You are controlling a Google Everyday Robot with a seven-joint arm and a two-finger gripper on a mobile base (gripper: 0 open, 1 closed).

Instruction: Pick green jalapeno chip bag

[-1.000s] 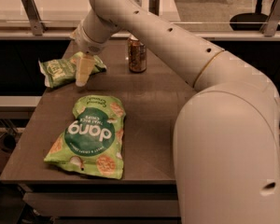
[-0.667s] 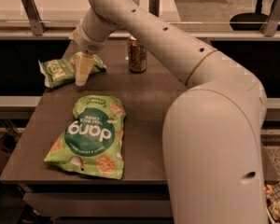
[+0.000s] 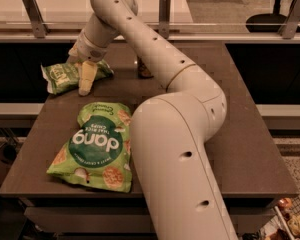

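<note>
The green jalapeno chip bag (image 3: pixel 59 76) is small, crinkled and light green, and lies at the table's far left corner. My gripper (image 3: pixel 86 79) hangs from the arm that reaches across the table. It points down at the bag's right end, touching or just over it. The bag's right part is partly hidden behind the gripper.
A larger bright green "dang" bag (image 3: pixel 95 146) lies flat at the front left of the dark table (image 3: pixel 250 154). A dark can (image 3: pixel 143 70) stands at the back, mostly hidden behind my arm. A rail with metal posts (image 3: pixel 164 14) runs behind the table.
My arm's elbow and lower links have swung left and now cover more of the table's middle and the can. The gripper stays at the small bag, slightly lower.
</note>
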